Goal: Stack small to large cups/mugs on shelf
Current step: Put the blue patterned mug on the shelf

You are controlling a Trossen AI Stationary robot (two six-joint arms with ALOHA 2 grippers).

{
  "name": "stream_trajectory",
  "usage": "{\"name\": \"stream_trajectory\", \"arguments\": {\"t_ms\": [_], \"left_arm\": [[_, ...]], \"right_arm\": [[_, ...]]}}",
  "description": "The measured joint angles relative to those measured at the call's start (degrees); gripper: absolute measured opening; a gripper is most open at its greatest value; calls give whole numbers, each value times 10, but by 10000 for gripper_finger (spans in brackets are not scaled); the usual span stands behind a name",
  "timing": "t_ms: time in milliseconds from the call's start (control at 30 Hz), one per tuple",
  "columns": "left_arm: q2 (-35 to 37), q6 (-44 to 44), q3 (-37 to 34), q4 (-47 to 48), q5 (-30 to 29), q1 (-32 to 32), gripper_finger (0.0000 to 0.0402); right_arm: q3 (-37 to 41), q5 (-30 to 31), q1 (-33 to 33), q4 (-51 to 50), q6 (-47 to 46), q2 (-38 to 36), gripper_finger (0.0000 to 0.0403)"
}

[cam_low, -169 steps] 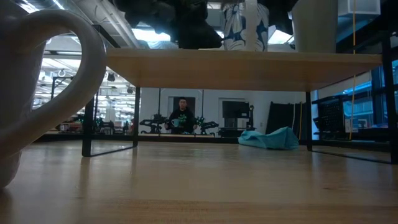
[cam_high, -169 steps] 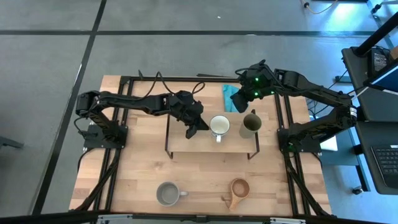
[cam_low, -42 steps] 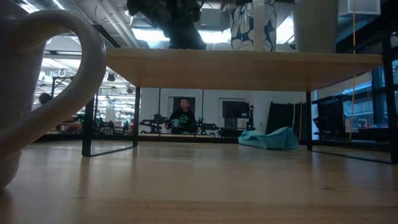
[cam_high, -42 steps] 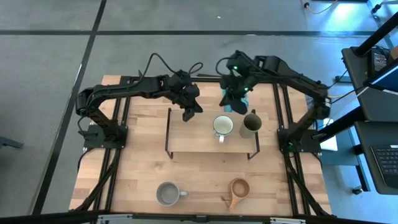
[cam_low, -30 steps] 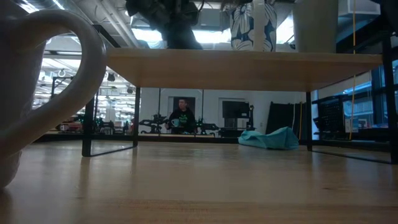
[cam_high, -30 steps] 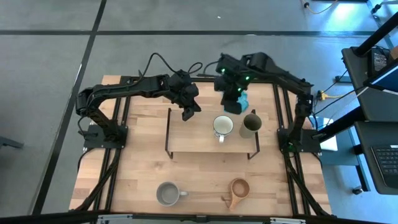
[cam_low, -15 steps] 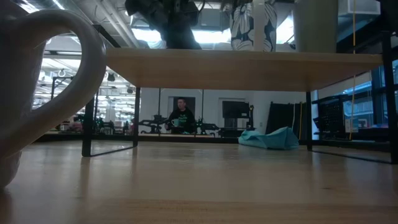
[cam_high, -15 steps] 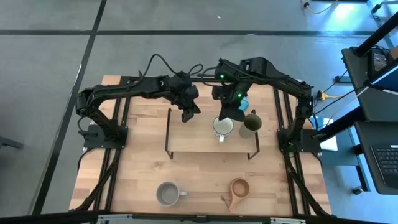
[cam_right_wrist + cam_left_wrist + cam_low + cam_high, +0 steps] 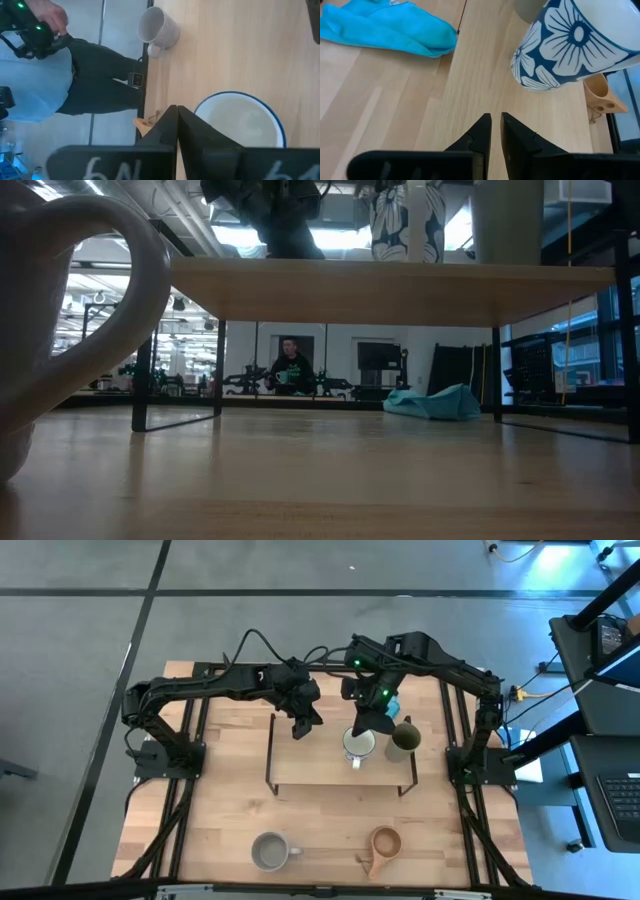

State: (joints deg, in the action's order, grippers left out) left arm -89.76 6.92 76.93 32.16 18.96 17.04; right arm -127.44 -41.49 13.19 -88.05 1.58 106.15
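While both grippers hang empty over the shelf (image 9: 340,765), you have two cups on it and two still down on the table (image 9: 200,830). The white cup with the blue flower pattern (image 9: 357,744) stands right of the board's middle, and the olive-green cup (image 9: 403,740) sits just beside it at the board's right end, close to that end's wire leg. The grey cup (image 9: 269,851) and the wooden cup (image 9: 383,845) wait near the table's front edge, well apart from each other.

Your right gripper (image 9: 366,724) hovers at the far rim of the white cup with its jaws closed on nothing; its wrist view looks at a slant into the cup, so it seems placed to nudge or regrip that cup. Your left gripper (image 9: 300,726) sits over the shelf's far-left part, fingers (image 9: 481,132) nearly together and holding nothing, waiting clear of the right arm.

The left half of the board is the bare room you have, enough by the look of it for the two remaining cups. Watch the right end: the green cup stands near the edge, so a push on the white cup towards it could tip it off. The teal cloth (image 9: 390,703) lies behind the shelf, out of the way.
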Motion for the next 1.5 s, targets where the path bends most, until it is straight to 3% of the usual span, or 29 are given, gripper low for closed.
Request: {"name": "stream_trajectory", "arguments": {"t_ms": [200, 400, 567, 933, 1500], "left_arm": [[0, 0, 0, -1, 13, -10, 36], [0, -1, 0, -22, 15, -24, 36], [0, -1, 0, -27, 15, -26, 36], [0, -1, 0, -27, 15, -26, 36], [0, -15, 0, -26, 14, -26, 36]], "right_arm": [[0, 128, 0, -5, -13, 0, 12], [5, 199, 0, -20, 2, 0, 12], [14, 209, 0, -20, 1, 0, 25], [14, 221, -3, -20, -29, -1, 116], [14, 328, -65, -20, 15, -1, 122]]}}
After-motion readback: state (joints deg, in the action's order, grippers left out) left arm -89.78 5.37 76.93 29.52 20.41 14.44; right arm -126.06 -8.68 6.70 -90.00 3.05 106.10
